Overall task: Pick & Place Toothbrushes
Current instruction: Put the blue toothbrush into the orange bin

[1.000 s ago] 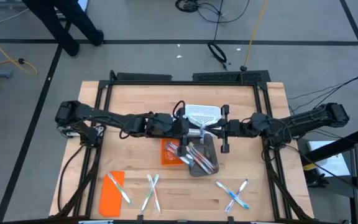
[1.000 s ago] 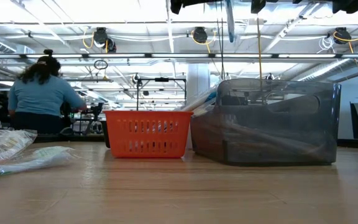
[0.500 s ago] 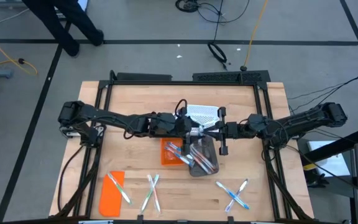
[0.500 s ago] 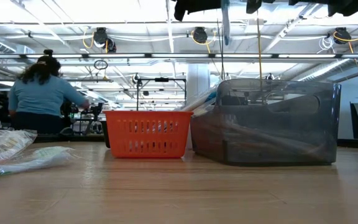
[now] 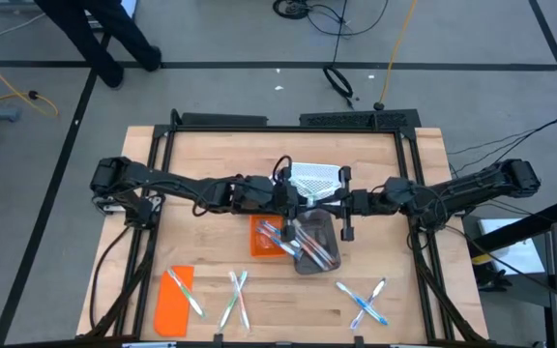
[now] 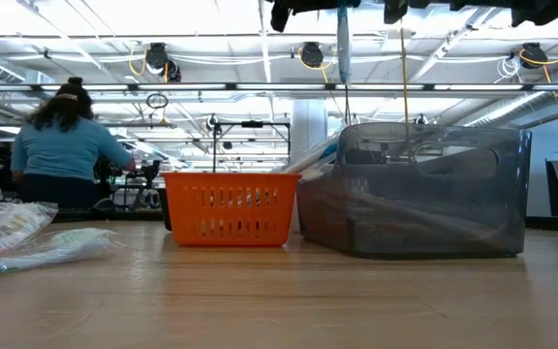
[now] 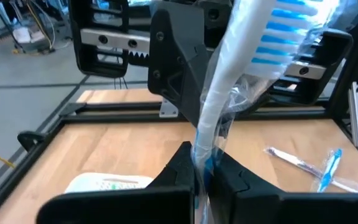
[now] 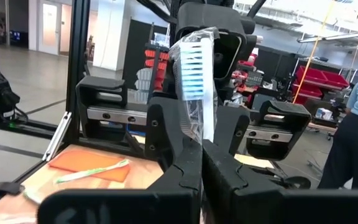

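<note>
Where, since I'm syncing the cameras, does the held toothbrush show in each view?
High: toothbrush, table centre, between left gripper and right gripper.
Low: top edge, hanging down.
Left wrist: centre, bristles upper right.
Right wrist: centre, bristles up.
Landmark: grey bin, high and low.

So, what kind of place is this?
Probably a robotics lab or workshop: open hall with ceiling strip lights, a person working at a far bench, red parts bins on shelves, cables on the floor.
</note>
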`<action>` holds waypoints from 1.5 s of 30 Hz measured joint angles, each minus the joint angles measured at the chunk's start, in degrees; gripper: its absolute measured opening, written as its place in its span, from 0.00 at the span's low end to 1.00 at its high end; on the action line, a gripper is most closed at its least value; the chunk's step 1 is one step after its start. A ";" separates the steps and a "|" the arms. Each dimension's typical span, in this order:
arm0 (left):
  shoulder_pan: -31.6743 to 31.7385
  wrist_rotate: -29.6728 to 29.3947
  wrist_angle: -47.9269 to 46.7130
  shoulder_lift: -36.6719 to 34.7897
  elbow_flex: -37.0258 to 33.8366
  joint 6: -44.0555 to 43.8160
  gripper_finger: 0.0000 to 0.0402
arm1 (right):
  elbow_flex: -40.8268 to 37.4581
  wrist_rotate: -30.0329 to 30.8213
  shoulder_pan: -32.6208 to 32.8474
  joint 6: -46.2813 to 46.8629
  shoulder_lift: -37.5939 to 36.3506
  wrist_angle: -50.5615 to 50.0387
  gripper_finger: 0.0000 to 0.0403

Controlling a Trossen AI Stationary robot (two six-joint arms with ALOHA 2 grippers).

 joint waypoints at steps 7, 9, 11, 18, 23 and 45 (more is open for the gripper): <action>0.00 -0.48 -4.14 -0.02 0.00 -1.25 0.02 | -0.04 -0.04 0.02 0.08 -0.67 -4.45 0.02; 0.00 -1.94 -5.78 -0.12 0.00 -1.17 0.01 | -0.05 -0.08 -0.21 0.45 -1.63 -6.34 0.05; 0.02 -3.13 -9.02 -0.89 -0.02 -0.72 0.01 | -0.06 -0.07 -0.54 0.64 -3.10 -9.10 0.08; -0.55 -5.24 -20.89 -3.37 -0.02 0.44 0.01 | -0.04 -0.04 -0.97 1.95 -7.85 -17.75 0.20; -2.05 -5.20 -28.72 -3.42 -0.05 2.71 0.02 | -0.04 0.02 -0.97 2.16 -9.54 -20.19 0.22; -6.72 -5.10 -20.98 -2.69 -13.28 15.14 0.03 | -0.04 0.04 -0.97 2.84 -9.74 -21.25 0.20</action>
